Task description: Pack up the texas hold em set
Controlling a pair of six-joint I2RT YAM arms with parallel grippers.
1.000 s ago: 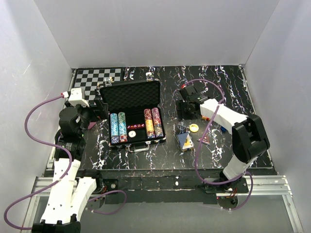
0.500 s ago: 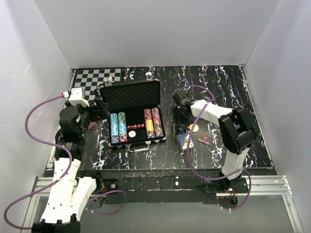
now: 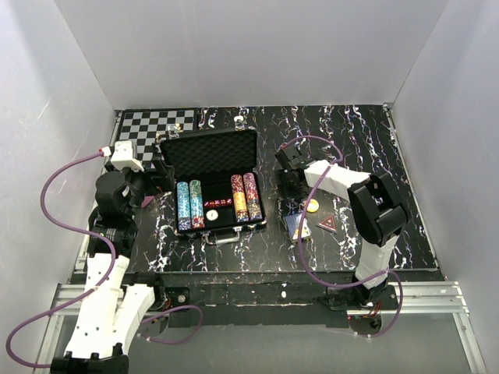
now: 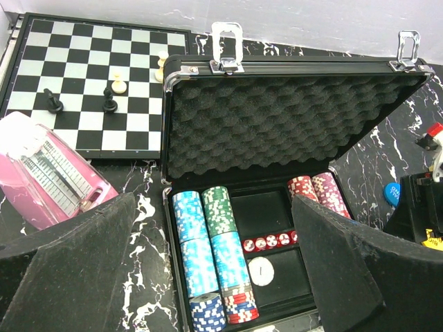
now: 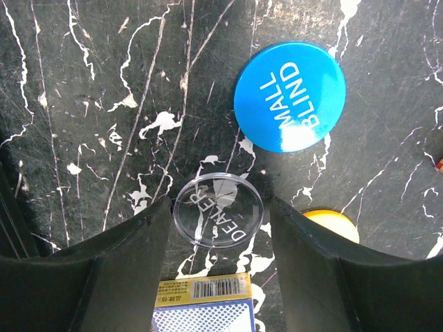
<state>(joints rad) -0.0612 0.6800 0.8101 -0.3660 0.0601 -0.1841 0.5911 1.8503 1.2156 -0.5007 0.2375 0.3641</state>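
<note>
My left gripper point(image 4: 214, 207) hasn't budged in the last second: fingers spread wide, holding nothing, just left of the open briefcase point(image 3: 212, 167). The case sits left of centre, chip rows point(image 4: 208, 242) in its near half (lid propped back, foam showing). The change is on the right. My right gripper point(image 5: 218, 207) has come down and its elbow has swung in. Its fingers now stand apart astride the clear dealer button point(image 5: 217, 210), not clamped. The blue small-blind button point(image 5: 288, 96) and blue card deck point(image 5: 204, 304) lie beside it. I judge I'm lined up to start collecting these loose pieces.
</note>
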